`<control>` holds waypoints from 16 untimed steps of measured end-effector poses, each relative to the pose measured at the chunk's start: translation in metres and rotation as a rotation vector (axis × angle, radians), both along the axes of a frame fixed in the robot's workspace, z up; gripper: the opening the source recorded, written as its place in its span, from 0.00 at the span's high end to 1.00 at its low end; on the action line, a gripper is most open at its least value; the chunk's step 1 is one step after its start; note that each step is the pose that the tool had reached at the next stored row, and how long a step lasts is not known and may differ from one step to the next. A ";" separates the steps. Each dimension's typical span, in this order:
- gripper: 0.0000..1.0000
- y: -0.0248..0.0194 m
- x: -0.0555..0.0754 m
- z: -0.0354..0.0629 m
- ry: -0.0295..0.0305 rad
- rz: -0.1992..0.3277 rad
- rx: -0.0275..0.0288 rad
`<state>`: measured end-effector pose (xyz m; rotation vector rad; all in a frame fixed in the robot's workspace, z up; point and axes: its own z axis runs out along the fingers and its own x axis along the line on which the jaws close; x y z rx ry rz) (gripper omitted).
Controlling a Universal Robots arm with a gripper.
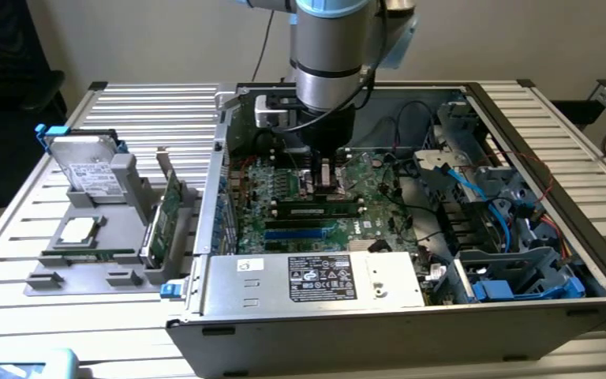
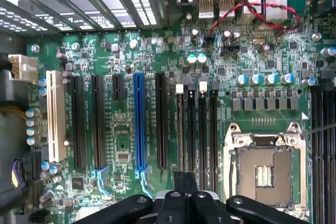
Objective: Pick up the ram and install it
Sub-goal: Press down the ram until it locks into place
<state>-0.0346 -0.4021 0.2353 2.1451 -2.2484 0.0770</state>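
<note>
Slatted metal made up the bench (image 1: 29,260), which carried an open computer case (image 1: 387,316), and beside it, toward the exterior view's left, a grey fixture (image 1: 92,253) holding spare parts. Inside the case, the ram (image 1: 319,210) lay seated across the motherboard (image 1: 282,189), just in front of the arm. Farther back, the gripper (image 2: 185,192) hung over the board's slots with its jaws together, clamped on nothing.

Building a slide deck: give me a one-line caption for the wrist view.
Shut pincer poised above the motherboard, between the expansion slots and the empty CPU socket.
</note>
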 end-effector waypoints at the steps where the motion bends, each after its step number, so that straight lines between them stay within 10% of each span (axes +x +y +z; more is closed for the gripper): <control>1: 0.89 0.0000 -0.003 0.0000 -0.0001 0.000 -0.0001; 12: 0.89 0.0008 -0.031 0.0000 -0.0052 0.000 -0.0001; 16: 0.89 0.0011 -0.037 -0.0012 -0.0309 0.000 -0.0002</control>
